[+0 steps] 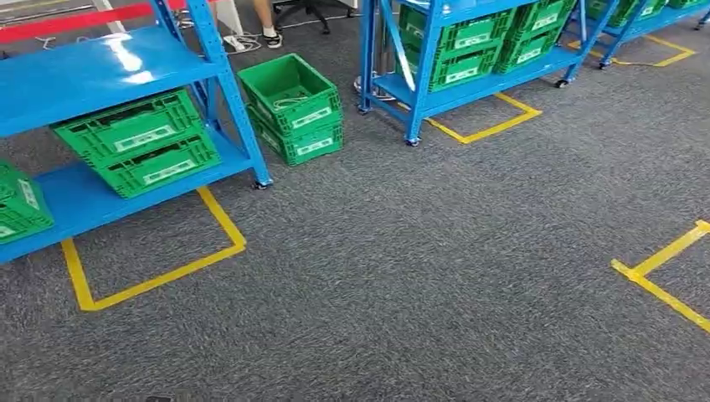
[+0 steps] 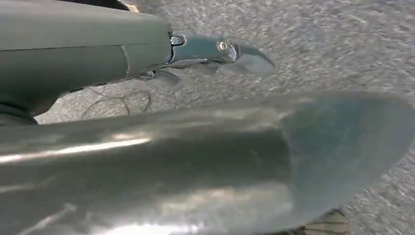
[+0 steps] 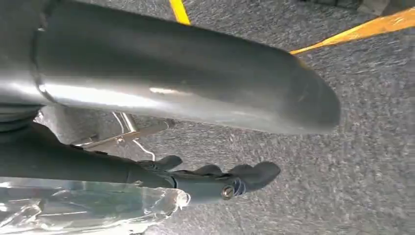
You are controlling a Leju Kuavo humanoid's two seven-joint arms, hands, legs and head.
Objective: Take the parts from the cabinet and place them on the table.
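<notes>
A clear crinkled plastic bag lies against the dark fingers of my right hand, which hangs above the grey carpet; the bag looks held, though the grip itself is hidden. My left hand also hangs over the carpet, its thick thumb and one stretched finger apart with nothing between them. A blue shelf rack at the left of the head view carries stacked green crates. A second blue rack with more green crates stands farther back.
Two stacked green crates sit on the floor between the racks. Yellow tape lines mark bays on the carpet, with another corner at the right. A person's legs show behind the left rack. Open carpet spreads ahead.
</notes>
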